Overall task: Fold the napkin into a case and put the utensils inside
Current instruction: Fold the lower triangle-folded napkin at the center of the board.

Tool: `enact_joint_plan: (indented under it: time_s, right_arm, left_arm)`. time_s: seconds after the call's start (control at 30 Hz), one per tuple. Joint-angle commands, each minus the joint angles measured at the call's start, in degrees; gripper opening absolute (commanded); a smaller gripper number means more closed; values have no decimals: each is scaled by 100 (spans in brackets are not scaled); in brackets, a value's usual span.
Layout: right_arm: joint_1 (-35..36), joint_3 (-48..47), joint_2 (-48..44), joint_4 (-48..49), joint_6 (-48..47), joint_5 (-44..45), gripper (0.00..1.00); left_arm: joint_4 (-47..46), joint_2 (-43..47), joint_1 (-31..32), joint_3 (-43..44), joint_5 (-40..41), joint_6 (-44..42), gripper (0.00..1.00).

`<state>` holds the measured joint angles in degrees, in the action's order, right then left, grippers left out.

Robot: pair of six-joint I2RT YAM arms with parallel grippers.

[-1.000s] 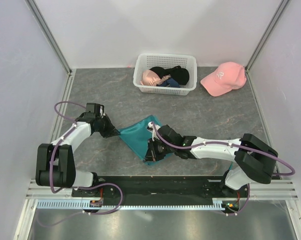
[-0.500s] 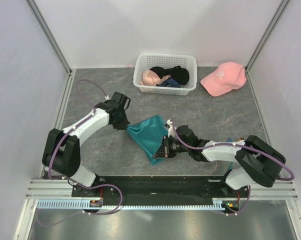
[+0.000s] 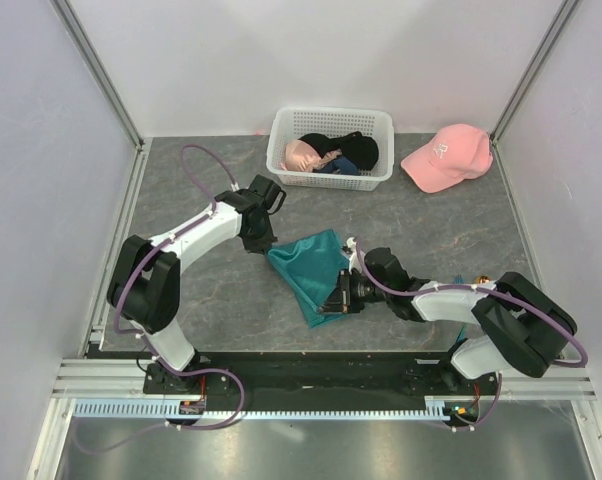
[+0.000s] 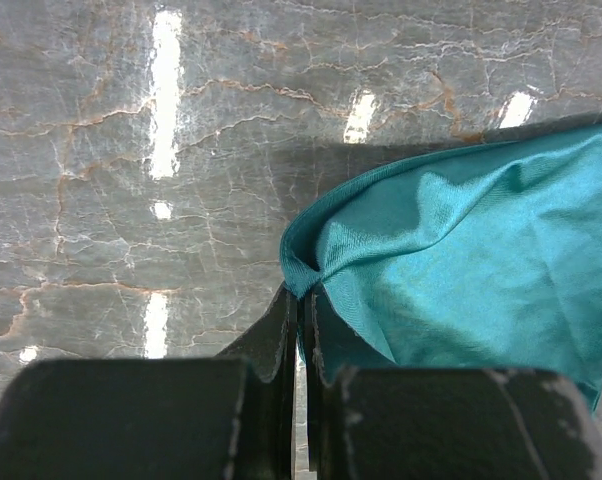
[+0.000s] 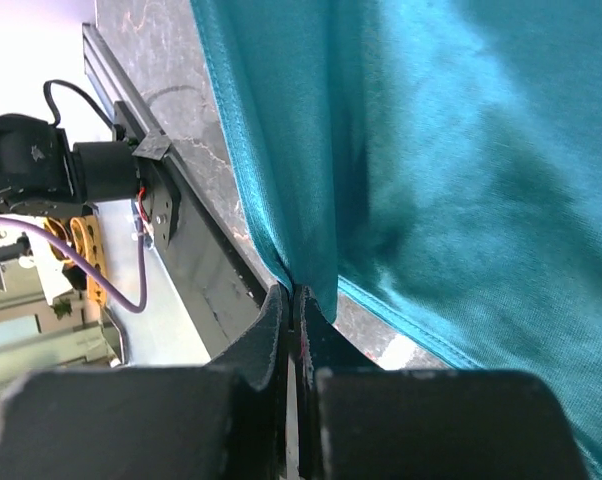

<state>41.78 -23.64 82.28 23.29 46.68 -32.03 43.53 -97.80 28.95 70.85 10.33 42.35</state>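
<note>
1. One teal-green napkin (image 3: 311, 275) sat bunched near the middle of the table (image 3: 181, 200), between the two arms. It was loose and creased, not a flat strip.
2. Its far-left corner was pinched in the left gripper (image 3: 264, 245). In the left wrist view the jaws were pressed together on a puckered tip of cloth, and the rest of the fabric spread away to the right over the grey marbled surface.
3. Its near-right edge was clamped by the right gripper (image 3: 337, 300). In the right wrist view the dark fingers (image 5: 261, 335) were shut tight on a thin fold, and the cloth stretched away from them in a smooth sheet.
4. From above, the left arm (image 3: 196, 235) reached from its base at the near left up and across toward the centre.
5. From above, the right arm (image 3: 441, 298) lay low, stretched leftward from its base at the near right.
6. Well beyond the napkin, a white lattice basket (image 3: 326, 116) stood at the far edge of the table. It held a black garment (image 3: 353, 148) and a pink one (image 3: 301, 155).
7. Just right of the basket but not touching it, a pink cap (image 3: 446, 155) rested near the far-right corner.
</note>
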Motion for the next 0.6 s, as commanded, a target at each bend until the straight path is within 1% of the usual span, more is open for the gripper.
enact_joint_plan:
  time_s: [0.0, 0.1, 0.13, 0.23, 0.3, 0.33, 0.37, 0.43, 0.47, 0.57]
  right_arm:
    - [216, -183, -72, -939, -352, -515, 0]
    - [646, -474, -37, -1020, -274, -331, 0]
    - [917, -545, -2, -967, -151, -217, 0]
    - [1453, -905, 358, -765, 86, -32, 0]
    - [1675, -1211, 762, -458, 201, 4, 0]
    - [1841, -1309, 902, -370, 289, 13, 0]
    - [1895, -1414, 1191, -221, 333, 39, 0]
    - [1965, -1670, 1447, -10, 465, -31, 0]
    - [2000, -1723, 1605, 209, 613, -75, 0]
    - [2080, -1933, 1800, 517, 859, -128, 0]
  left_arm:
    - [-345, 147, -354, 307, 673, -112, 2]
    - [-354, 278, -678, 149, 304, -437, 2]
    - [-371, 331, -767, 18, 260, -595, 2]
    - [-459, 647, -1145, -246, -21, -1007, 2]
    - [-459, 779, -1443, -326, -224, -1228, 2]
    - [-459, 893, -1549, -387, -276, -1464, 2]
    - [-451, 929, -1646, -414, -390, -1579, 2]
    - [-363, 991, -1857, -432, -339, -1799, 2]
    - [-328, 1017, -1875, -423, -156, -1835, 2]
    - [-231, 1070, -1867, -414, -40, -1722, 2]
